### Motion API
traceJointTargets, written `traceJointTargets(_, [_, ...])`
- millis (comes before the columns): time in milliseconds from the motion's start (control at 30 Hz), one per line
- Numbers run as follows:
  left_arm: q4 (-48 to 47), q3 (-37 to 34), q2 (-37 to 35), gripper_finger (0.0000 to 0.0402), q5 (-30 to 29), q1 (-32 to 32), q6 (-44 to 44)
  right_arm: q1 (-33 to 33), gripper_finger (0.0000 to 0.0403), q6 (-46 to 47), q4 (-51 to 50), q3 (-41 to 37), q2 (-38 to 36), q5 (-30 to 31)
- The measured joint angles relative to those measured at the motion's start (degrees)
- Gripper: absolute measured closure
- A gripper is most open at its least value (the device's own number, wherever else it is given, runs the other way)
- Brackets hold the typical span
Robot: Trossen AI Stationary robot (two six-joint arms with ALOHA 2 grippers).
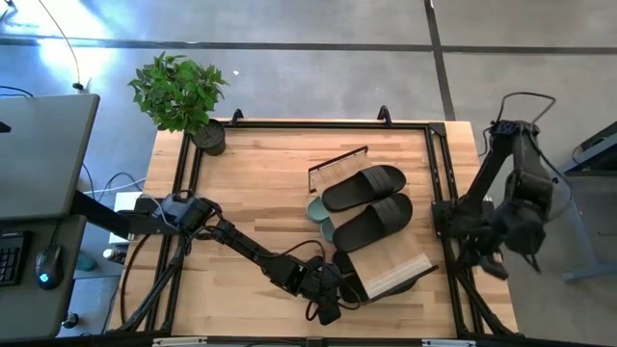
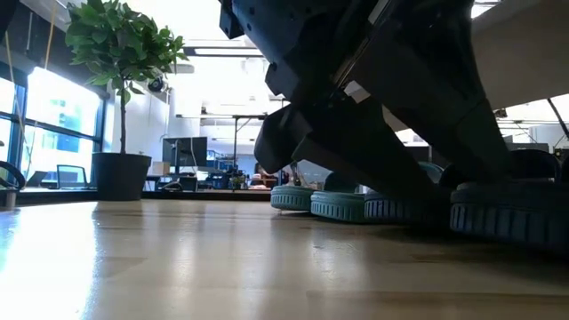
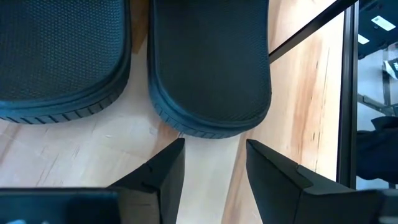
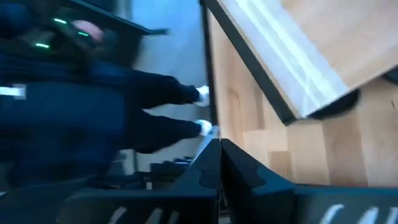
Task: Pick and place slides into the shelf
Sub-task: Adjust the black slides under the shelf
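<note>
- Potted plant (image 1: pixel 178 96) stands at the desk's (image 1: pixel 251 193) far left corner; not part of the job.
- Left gripper (image 1: pixel 333 294) is low near the desk's front edge, at the shelf's left end. Its fingers (image 3: pixel 165 171) are spread, with nothing between them; they point at the rounded end of a black slide (image 3: pixel 208 68), a gap apart.
- Two black slides (image 1: pixel 366 202) lie side by side on the shelf (image 1: pixel 395 265), which stands right of centre; a sage-green pair (image 1: pixel 320 220) shows beneath their left ends.
- Judgement: two seated, the shelf's front end still bare; whether the green pair counts as placed I cannot tell. Another black pair shows under the shelf's front end.
- Right gripper (image 4: pixel 217 158) is in motion off the desk's right edge, fingers pressed together, empty.
</note>
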Motion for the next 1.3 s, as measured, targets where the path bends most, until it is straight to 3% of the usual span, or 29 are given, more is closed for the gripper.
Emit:
traceJointTargets(233, [0.0,0.0,0.0,0.0247,0.0,0.0,0.0,1.4,0.0403,3.7,-1.6,0.0,14.9,2.2])
traceJointTargets(633, [-0.5,0.0,0.0,0.0247,-0.3,0.0,1.5,1.4,0.0403,4.6,12.7,0.3,39.1,9.3])
traceJointTargets(1100, [-1.0,0.0,0.0,0.0247,-2.5,0.0,1.1,7.6,0.0403,11.4,-17.5,24.1,62.0,17.0])
traceJointTargets(1300, [-1.5,0.0,0.0,0.0247,-3.5,0.0,1.1,9.5,0.0403,5.6,-14.8,30.0,70.9,14.9])
